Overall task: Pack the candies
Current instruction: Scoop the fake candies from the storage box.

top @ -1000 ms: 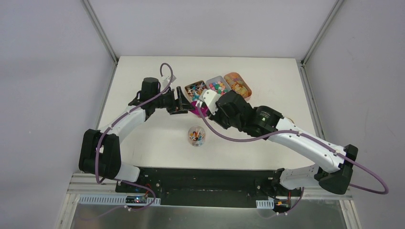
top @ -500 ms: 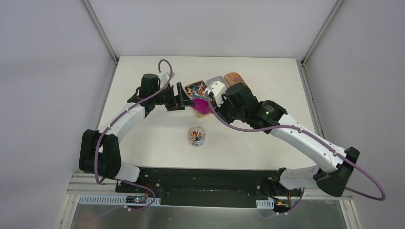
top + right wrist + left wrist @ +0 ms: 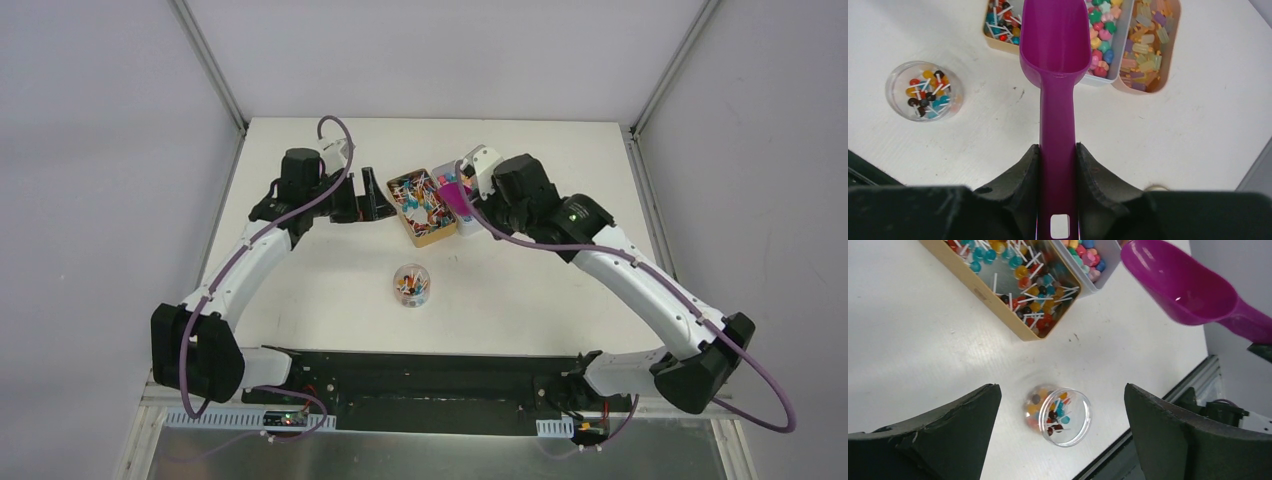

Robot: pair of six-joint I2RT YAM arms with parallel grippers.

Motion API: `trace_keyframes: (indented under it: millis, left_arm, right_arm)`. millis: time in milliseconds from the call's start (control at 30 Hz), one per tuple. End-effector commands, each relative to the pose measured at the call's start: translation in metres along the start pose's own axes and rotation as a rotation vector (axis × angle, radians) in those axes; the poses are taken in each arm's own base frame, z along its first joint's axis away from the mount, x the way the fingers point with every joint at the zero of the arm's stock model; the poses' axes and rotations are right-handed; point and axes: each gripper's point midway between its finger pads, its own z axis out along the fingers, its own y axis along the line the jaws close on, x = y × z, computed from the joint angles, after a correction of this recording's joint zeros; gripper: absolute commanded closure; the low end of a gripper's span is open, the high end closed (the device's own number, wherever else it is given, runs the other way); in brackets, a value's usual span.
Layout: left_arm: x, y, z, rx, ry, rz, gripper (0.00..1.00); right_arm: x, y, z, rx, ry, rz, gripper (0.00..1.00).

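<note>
Holding candies (image 3: 1100,35) — three trays (image 3: 980,291), one cup (image 3: 1075,437) — plus one scoop (image 3: 1055,100).

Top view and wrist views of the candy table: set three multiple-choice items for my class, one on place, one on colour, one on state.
1. Where does the clear cup of candies stand? A in a tray; B alone on the table, apart from the trays; C on the floor.
2. What colour is the scoop? A green; B white; C magenta.
3. The right gripper is: A shut on the scoop's handle; B open, empty; C out of view.
1 B: bare table surrounds it. 2 C: both wrist views show magenta. 3 A: its fingers clamp the handle.
</note>
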Motion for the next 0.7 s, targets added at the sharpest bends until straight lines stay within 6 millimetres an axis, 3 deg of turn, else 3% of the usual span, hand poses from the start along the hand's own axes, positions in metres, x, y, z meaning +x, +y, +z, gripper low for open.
trace_keyframes:
  millis: [0,267,667]
  left_arm:
    - [-0.011,0.013,-0.014,-0.119,-0.059,0.111,0.01]
    - [-0.003,0.023,-0.016,-0.16,-0.045,0.122,0.01]
    - [-0.005,0.022,-0.02,-0.163,-0.058,0.131,0.01]
  right_arm:
    - [-0.007,-0.035,-0.001,0.107,0.036,0.053,1.0]
    - [0.008,-0.06,0.02,0.159,0.214,0.051,1.0]
    - [0.009,-0.067,0.06,0.178,0.386,0.01,1.0]
